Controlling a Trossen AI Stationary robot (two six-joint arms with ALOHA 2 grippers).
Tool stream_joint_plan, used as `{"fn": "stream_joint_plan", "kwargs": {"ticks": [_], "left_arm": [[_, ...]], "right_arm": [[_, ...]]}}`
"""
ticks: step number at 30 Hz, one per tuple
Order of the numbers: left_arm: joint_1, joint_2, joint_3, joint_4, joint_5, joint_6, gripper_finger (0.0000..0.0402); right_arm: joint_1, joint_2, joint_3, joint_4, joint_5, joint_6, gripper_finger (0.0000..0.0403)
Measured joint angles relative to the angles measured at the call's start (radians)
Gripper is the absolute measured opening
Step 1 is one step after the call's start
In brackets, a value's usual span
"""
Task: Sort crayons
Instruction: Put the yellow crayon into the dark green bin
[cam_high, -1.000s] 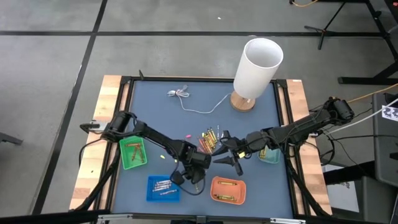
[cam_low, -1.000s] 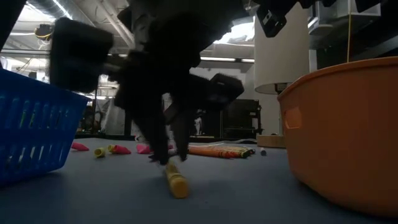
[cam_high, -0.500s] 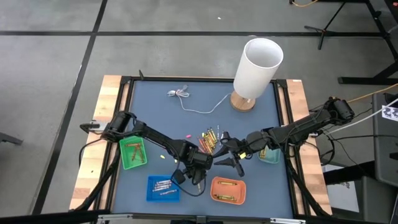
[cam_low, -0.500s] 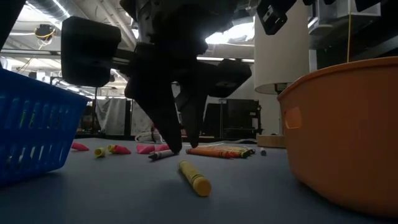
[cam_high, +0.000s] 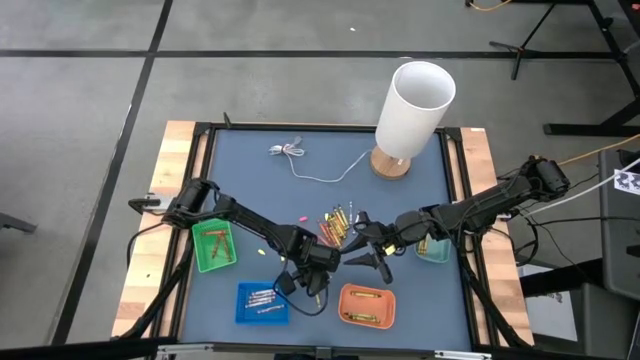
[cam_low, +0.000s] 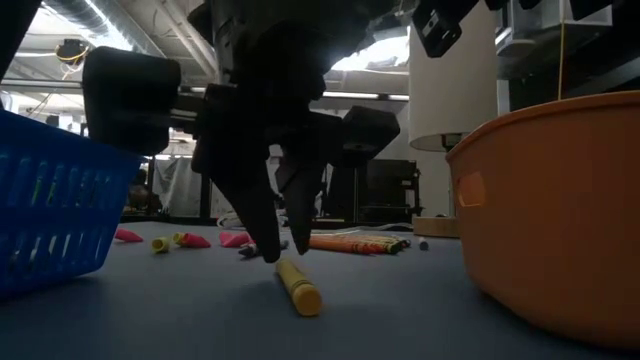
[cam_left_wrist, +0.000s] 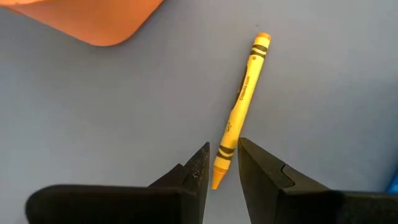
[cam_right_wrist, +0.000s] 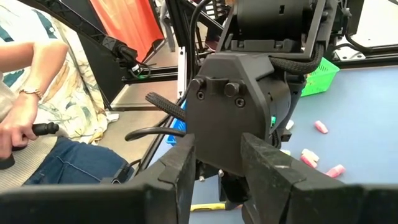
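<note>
A lamp (cam_high: 413, 110) stands at the far edge of the tabletop (cam_high: 250, 180), and places are given from it. A cable (cam_high: 310, 165) lies to its left. A heap of crayons (cam_high: 337, 226) is found nearer the front. One crayon (cam_left_wrist: 241, 104) lies before that heap, its tip between the parted fingers of the left hand (cam_left_wrist: 222, 163). The right hand (cam_high: 372, 259) is held just right of the left hand, fingers apart. Four trays are set nearest the front.

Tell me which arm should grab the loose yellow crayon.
Left. The left gripper is open and already straddles one end of the yellow crayon lying flat on the mat. The right gripper hangs beside it, aimed elsewhere.
</note>
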Motion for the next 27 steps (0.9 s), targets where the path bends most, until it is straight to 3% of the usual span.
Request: {"fn": "stream_joint_plan", "kwargs": {"ticks": [23, 27], "left_arm": [[0.006, 0.03, 0.0, 0.002, 0.004, 0.0, 0.0068], [0.008, 0.031, 0.0, 0.001, 0.007, 0.0, 0.0053]], "right_arm": [[0.0, 0.0, -0.001, 0.001, 0.0, 0.0, 0.0131], [0.0, 0.0, -0.001, 0.001, 0.0, 0.0, 0.0131]]}}
